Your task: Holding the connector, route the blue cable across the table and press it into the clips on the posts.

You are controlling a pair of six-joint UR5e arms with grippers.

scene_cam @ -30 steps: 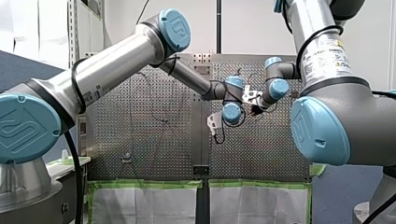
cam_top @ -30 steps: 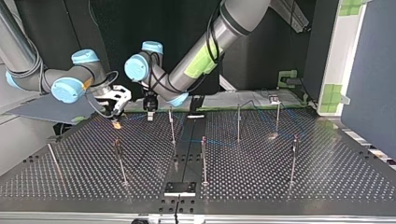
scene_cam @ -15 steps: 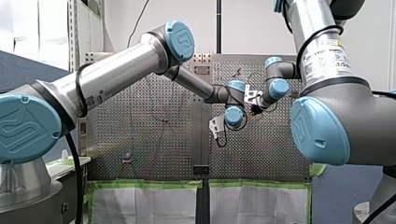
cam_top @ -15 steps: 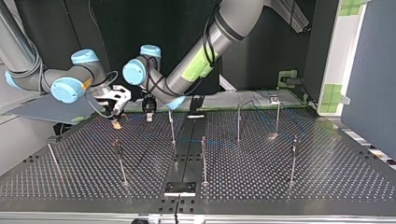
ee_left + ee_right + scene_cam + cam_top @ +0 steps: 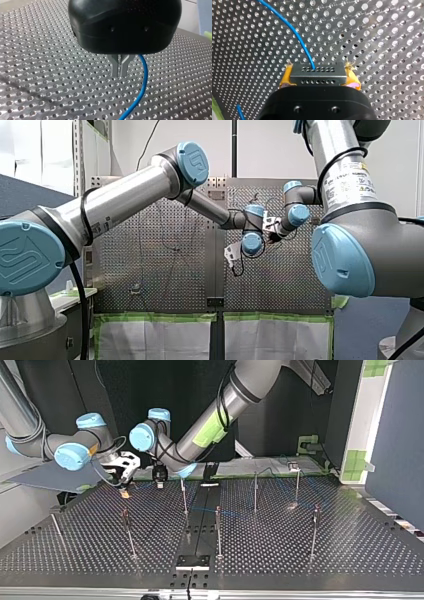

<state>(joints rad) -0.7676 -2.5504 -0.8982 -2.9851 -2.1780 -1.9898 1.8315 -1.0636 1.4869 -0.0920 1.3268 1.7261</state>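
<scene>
- Blue cable (image 5: 294, 32): it leaves the connector (image 5: 317, 73) in a free arc over the perforated table (image 5: 300, 560). In the top view, a faint blue line crosses the plate among the middle posts (image 5: 218, 530).
- Right gripper (image 5: 318, 75): we read it as clamped on the connector, with a yellow pad on each side of the block.
- Left gripper (image 5: 120, 71): its metal fingers are pressed together just above the plate. The cable runs down just beside them. We cannot tell whether it is pinched.
- Location: both grippers work near the table's far edge, at the top view's left, with their wrists close together.
- Risk 1: wrist contact. With the arms this close, any crossing move could bring them together.
- Risk 2: snagging. Loose cable could catch on a post other than the intended one during travel.
- Risk 3: connector slip. Tension from a caught cable could twist the block in the pads.
- Risk 4: a missed clip. The clips are too small to make out, so we judge alignment uncertain.
- Clearance: we see open lanes between posts toward the near edge. The far edge sits just behind the grippers and leaves little room there.
</scene>
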